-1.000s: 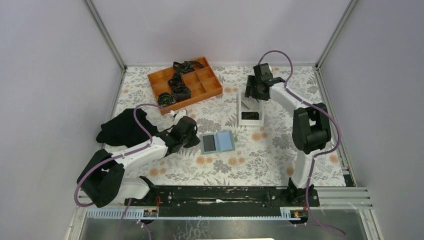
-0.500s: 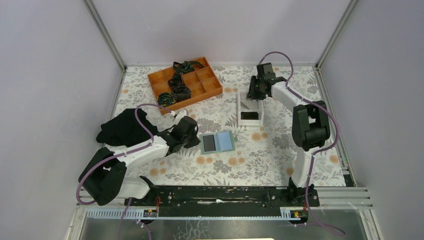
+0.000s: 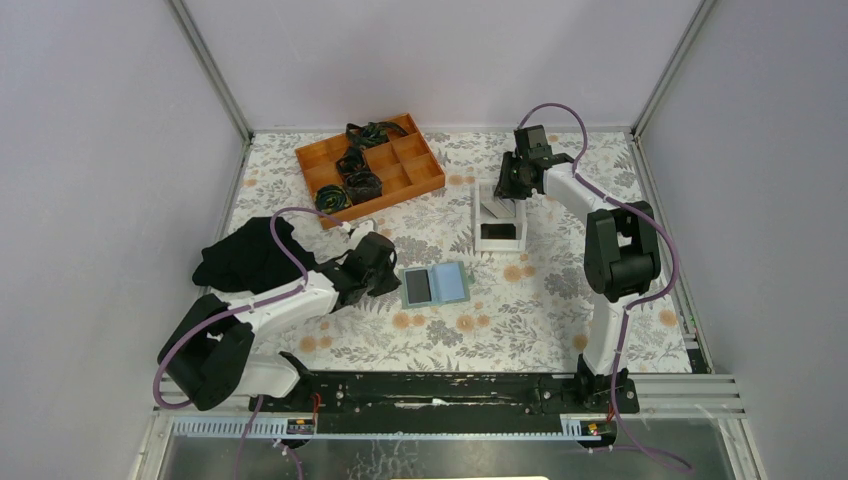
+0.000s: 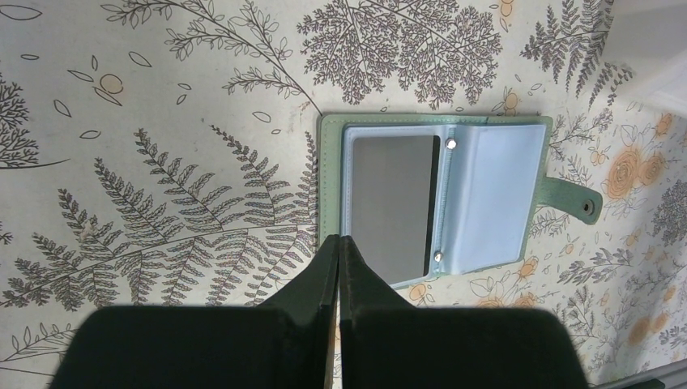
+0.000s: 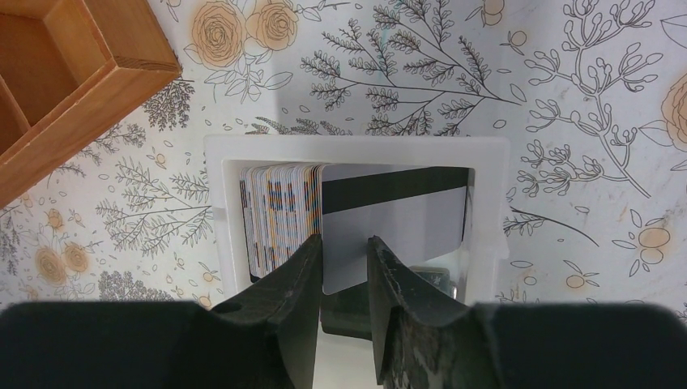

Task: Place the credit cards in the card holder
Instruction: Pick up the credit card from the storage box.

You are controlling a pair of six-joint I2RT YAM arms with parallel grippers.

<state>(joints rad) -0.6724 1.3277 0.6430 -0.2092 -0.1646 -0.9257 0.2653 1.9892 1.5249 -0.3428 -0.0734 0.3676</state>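
The holder (image 4: 444, 197) lies open and flat at mid-desk (image 3: 520, 300), its snap tab pointing to the right edge. A grey card (image 4: 389, 207) sits in its left sleeve, and the right sleeve shows pale blue. The left fingers (image 4: 324, 275) are pressed together with nothing between them. Their tips are at the near edge of the holder's left page, and I cannot tell whether they touch it.

Toward the far edge, right of middle, stands a white tray (image 5: 356, 150). The right fingers (image 5: 300, 284) reach into it with a narrow gap. A silver card (image 5: 405, 219) with a black stripe leans there, and its face shows in that gap; it is not clamped. A packed stack of cards (image 5: 279, 215) stands just beside the left-hand finger, inside the tray wall. A dark thing (image 5: 425, 279) lies lower in the tray.

An orange box (image 3: 370, 170) holding dark bundles sits near the far left corner. A black cloth (image 3: 245, 258) is heaped at the left edge.
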